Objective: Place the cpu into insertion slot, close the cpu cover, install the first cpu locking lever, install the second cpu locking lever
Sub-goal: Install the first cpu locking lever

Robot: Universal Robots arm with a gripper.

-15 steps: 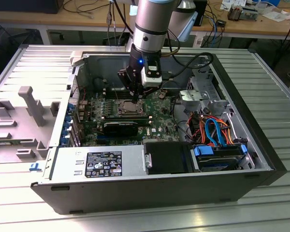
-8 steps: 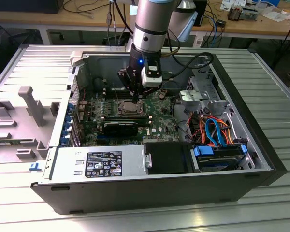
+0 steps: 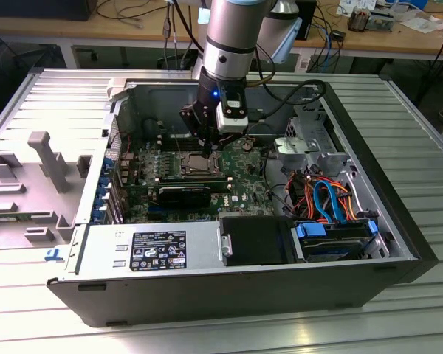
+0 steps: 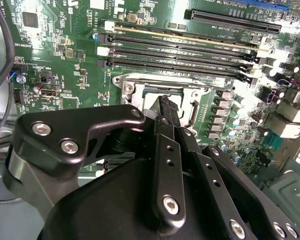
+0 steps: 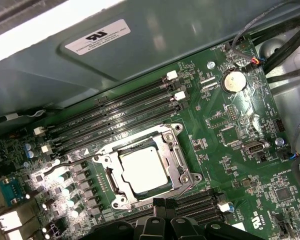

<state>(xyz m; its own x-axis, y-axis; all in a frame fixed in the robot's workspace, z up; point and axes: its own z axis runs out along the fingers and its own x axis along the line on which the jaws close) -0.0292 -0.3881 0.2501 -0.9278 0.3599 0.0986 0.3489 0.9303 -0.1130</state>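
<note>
- The flat square cpu with the silvery-grey metal top [image 5: 143, 168] lies flat inside the square insertion slot with the silvery metal rim [image 5: 106, 161]. Its shiny top faces up.
- The cpu is square, so it has no long side. Its edges line up with the edges of the slot.
- The thin silvery cpu cover frame [image 5: 176, 159] lies down flat around the chip, and the chip shows through its big middle window.
- A thin metal lever rod [image 5: 72, 162] runs along one side of the slot, near the row of long black memory slots [image 5: 115, 121].
- The green circuit board [image 5: 240, 150] lies all around the slot. It sits in the open grey metal computer case [image 3: 399, 243], and the case rests on the ribbed metal surface [image 3: 421, 140].
- The black tool [image 4: 166, 111] hangs right above the slot, at the end of the silver robot arm [image 3: 232, 29], which points straight down in the exterior view.
- In the second wrist view the black fingers [image 4: 170, 165] sit close together, with their tips over the slot. They hold nothing.
- In the first wrist view the tool tips [image 5: 160, 205] are just beside one edge of the slot.
</note>
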